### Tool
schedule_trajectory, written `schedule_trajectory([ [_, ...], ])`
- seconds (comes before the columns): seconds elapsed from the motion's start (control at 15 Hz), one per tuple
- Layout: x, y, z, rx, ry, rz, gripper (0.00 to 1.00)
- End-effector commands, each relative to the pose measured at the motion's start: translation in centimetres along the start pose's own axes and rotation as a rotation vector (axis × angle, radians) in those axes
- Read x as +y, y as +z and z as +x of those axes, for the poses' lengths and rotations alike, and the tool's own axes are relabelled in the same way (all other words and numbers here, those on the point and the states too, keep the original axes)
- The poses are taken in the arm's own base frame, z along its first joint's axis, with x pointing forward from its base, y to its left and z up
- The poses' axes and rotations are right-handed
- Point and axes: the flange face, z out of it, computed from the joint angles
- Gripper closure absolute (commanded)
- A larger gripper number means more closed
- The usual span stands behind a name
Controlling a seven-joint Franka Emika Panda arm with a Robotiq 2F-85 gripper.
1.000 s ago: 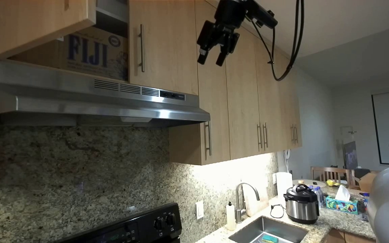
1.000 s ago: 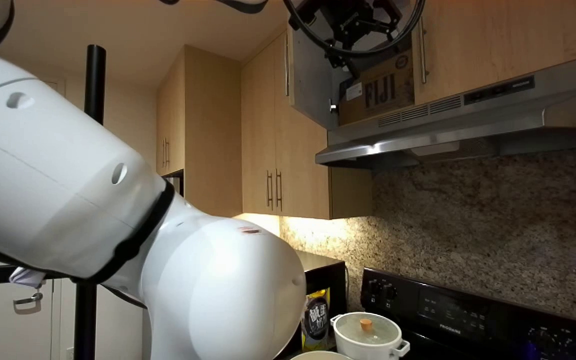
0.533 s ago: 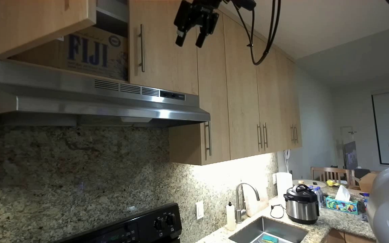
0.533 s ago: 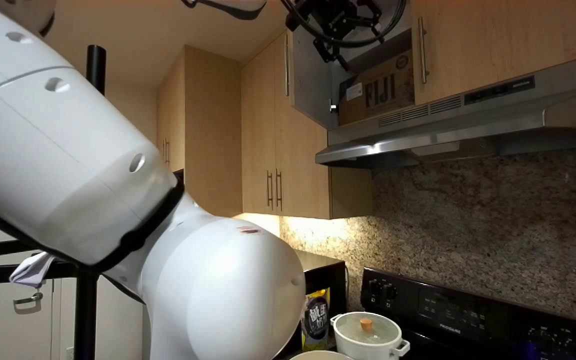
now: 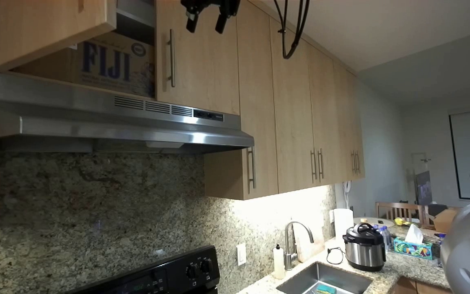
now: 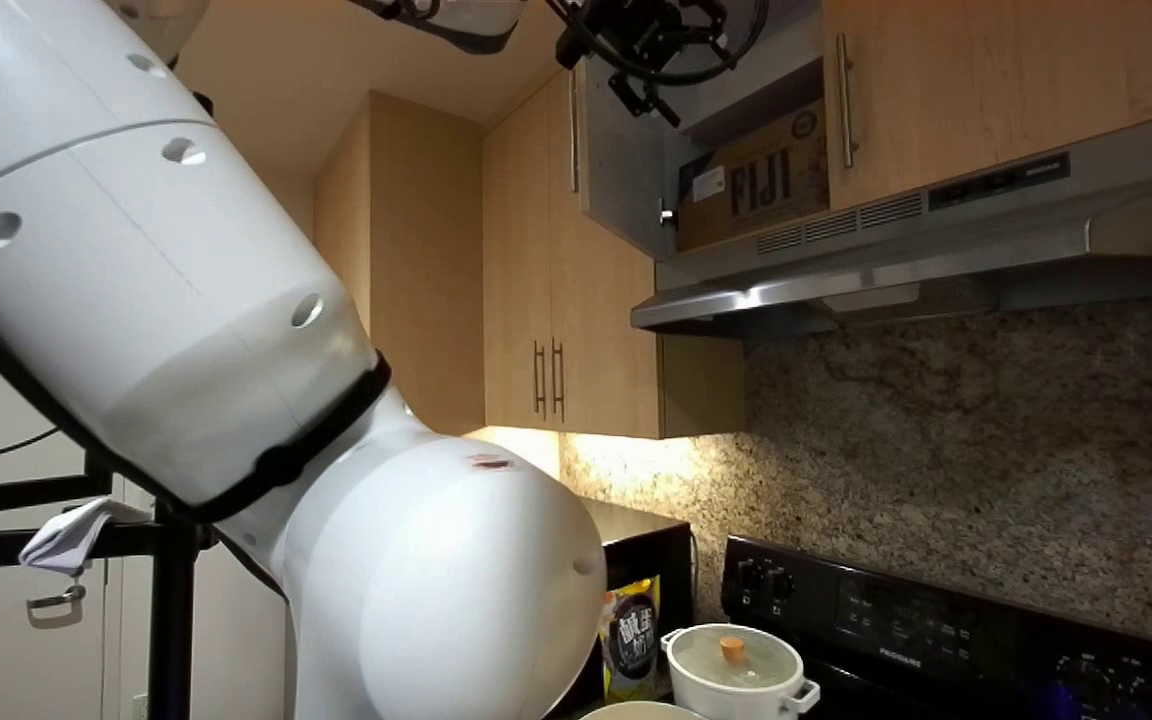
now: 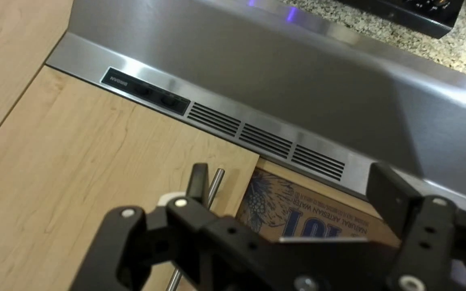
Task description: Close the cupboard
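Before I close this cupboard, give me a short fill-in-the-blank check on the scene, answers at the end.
1. In the cupboard, ____ of the two doors stands open.
2. The cardboard box inside reads ____ in big letters.
3. The bar handle on the shut door runs ____, not horizontally.
4. The gripper is ____, not shut.

Missing words: one; FIJI; vertically; open.

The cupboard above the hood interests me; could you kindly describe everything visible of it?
The cupboard, cropped on top, looks like light wood, with two flat doors and slim metal handles. The open door shows a grey inner face; the shut door covers the other half. A cardboard FIJI box sits inside, below a shelf. The hood adjoins underneath.
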Motion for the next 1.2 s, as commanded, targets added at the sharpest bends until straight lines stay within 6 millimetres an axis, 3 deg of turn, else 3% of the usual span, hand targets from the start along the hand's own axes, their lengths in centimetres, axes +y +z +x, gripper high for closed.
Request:
schedule_trajectory([
  [0.0, -1.6, -1.6, 0.7, 0.020, 0.044, -0.071, 0.00],
  [0.4, -5.4, -5.1, -1.2, 0.055, 0.106, -0.125, 0.00],
  [0.73, -7.9, -9.3, -2.3, 0.111, 0.156, -0.203, 0.00],
  [1.13, -10.4, -10.8, -1.9, 0.135, 0.097, -0.260, 0.00],
])
